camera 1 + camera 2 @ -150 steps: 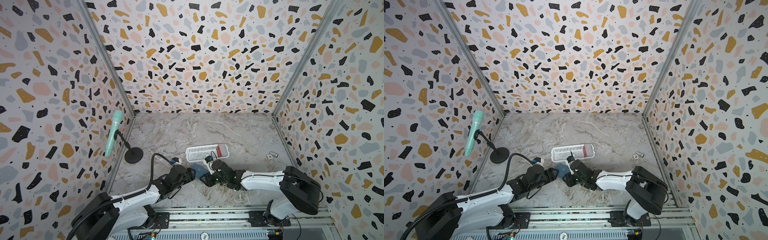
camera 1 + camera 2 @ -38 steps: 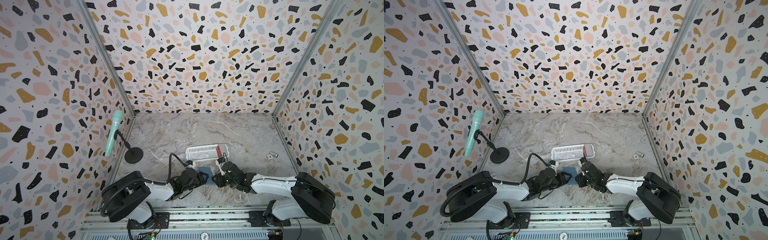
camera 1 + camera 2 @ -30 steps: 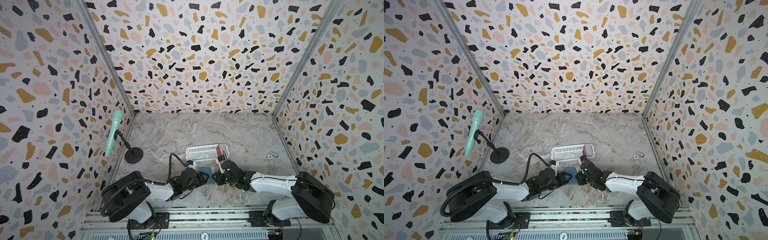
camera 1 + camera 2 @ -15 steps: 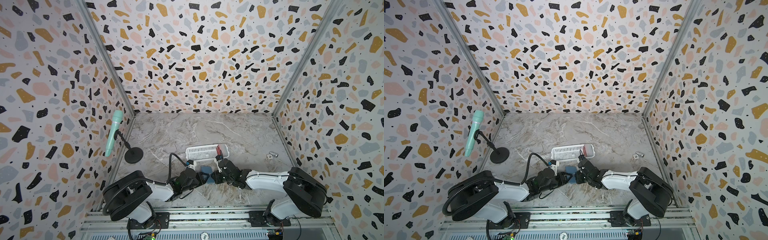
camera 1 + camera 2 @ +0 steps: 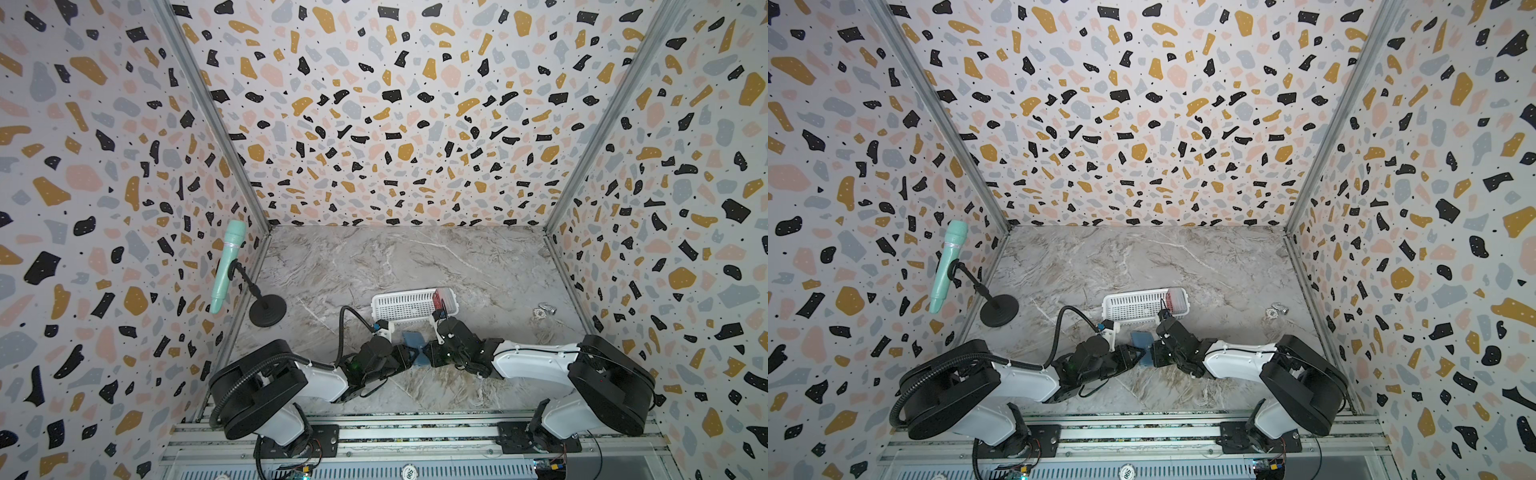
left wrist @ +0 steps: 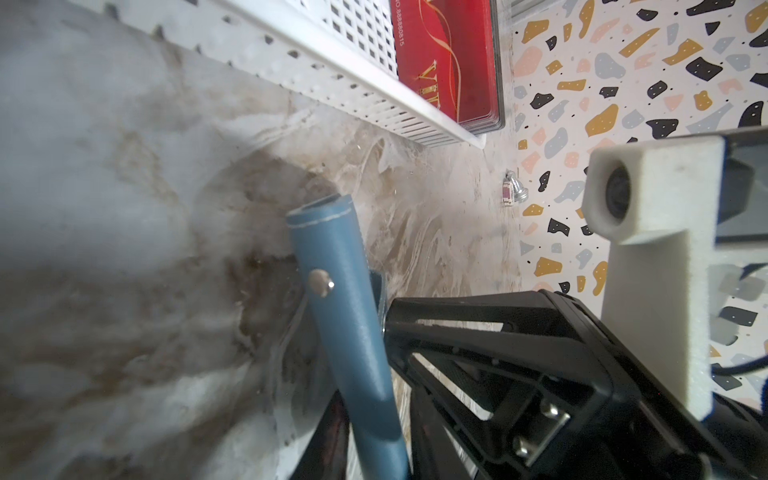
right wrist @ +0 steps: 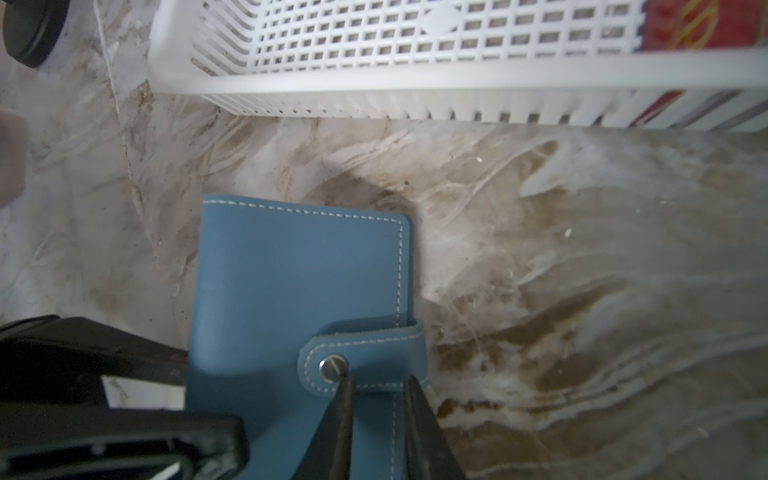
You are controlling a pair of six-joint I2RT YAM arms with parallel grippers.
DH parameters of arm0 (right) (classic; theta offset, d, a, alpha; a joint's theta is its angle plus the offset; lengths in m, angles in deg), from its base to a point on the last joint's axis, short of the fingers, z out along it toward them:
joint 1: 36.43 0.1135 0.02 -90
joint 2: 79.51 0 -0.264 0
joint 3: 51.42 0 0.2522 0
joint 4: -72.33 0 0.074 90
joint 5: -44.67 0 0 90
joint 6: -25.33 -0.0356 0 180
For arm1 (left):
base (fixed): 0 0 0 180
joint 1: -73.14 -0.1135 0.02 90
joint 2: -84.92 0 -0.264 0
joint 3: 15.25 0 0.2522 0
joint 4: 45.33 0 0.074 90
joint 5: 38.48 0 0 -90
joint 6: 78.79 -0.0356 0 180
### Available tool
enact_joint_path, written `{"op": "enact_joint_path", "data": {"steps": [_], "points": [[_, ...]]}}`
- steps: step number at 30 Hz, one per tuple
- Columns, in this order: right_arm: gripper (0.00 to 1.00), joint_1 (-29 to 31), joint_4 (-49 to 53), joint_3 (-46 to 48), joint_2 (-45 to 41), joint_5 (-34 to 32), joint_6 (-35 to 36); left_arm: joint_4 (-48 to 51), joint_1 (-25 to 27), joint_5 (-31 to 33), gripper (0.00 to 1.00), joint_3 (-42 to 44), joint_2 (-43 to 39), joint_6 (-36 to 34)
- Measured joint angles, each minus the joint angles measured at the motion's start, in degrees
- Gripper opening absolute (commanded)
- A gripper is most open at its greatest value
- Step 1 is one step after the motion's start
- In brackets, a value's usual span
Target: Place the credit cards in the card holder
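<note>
Closure of my left jaws is new: they now pinch the card holder near the basket, right jaws pinching its snap tab, so unsnapping seems next, credit cards unloaded in that basket.

Lower end of the card holder beyond the picture's edge; credit cards partly cropped; tiny silvery object unidentifiable

Both arms I drive look alike: white shells on the links, bulky black joint housings. Left arm sits lower left and right arm lower right in both top views. Black ribbed hose wraps the left shoulder; thinner black cable arches off its wrist. Small green light on the left wrist. White camera mount, round lens. Black open-framed fingers, silver screws.
</note>
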Motion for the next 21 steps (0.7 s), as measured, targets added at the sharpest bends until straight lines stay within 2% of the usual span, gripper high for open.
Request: {"op": "enact_joint_path", "data": {"steps": [11,21], "points": [[0.28,-0.15,2.99,0.0,-3.28,-0.28,0.07,0.02,0.02,-0.13,0.09,-0.37,0.0,-0.74],[0.39,-0.13,6.14,-2.73,-5.7,-0.31,0.07,0.37,0.02,-0.22,0.05,-1.42,0.09,-1.27]]}}
